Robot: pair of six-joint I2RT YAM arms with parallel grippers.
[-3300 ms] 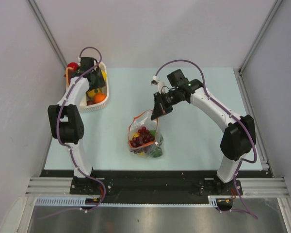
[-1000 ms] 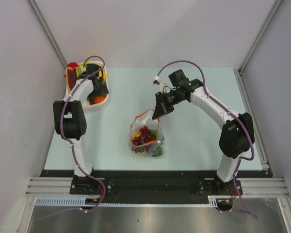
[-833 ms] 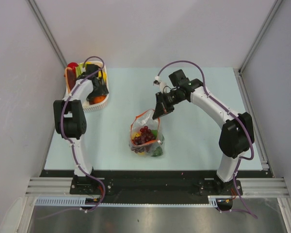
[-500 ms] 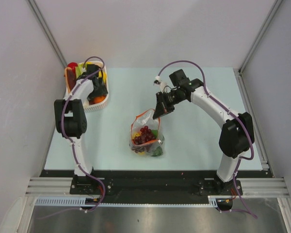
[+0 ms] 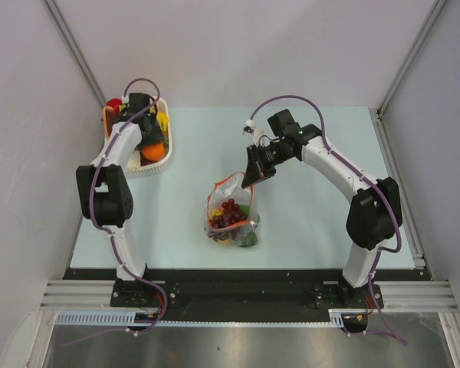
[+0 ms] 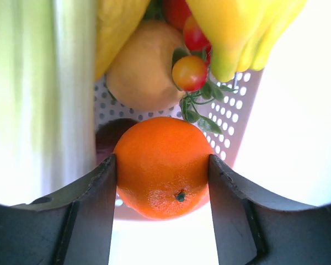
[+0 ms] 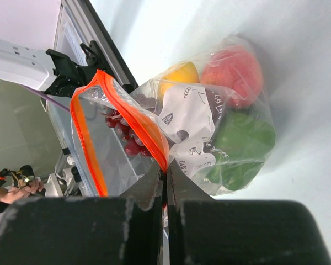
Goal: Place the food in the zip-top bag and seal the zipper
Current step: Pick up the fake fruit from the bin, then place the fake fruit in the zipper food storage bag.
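The orange fruit (image 6: 160,149) is squeezed by the left claw (image 6: 161,165) at the white basket (image 5: 142,170), at 10 o'clock on the desk (image 5: 307,222), and the zipper (image 7: 127,118) of the zip-top bag (image 5: 230,211), near the middle, is pinched tight by the right claw (image 7: 165,176).

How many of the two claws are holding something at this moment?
2. The left claw grips the orange at the white basket; the right claw pinches the zipper strip at the mouth of the zip-top bag. Both are in plain view.

two arms (image 5: 106,195) (image 5: 343,172) — one bag (image 5: 231,201), one basket (image 5: 149,171), one orange (image 6: 163,165).
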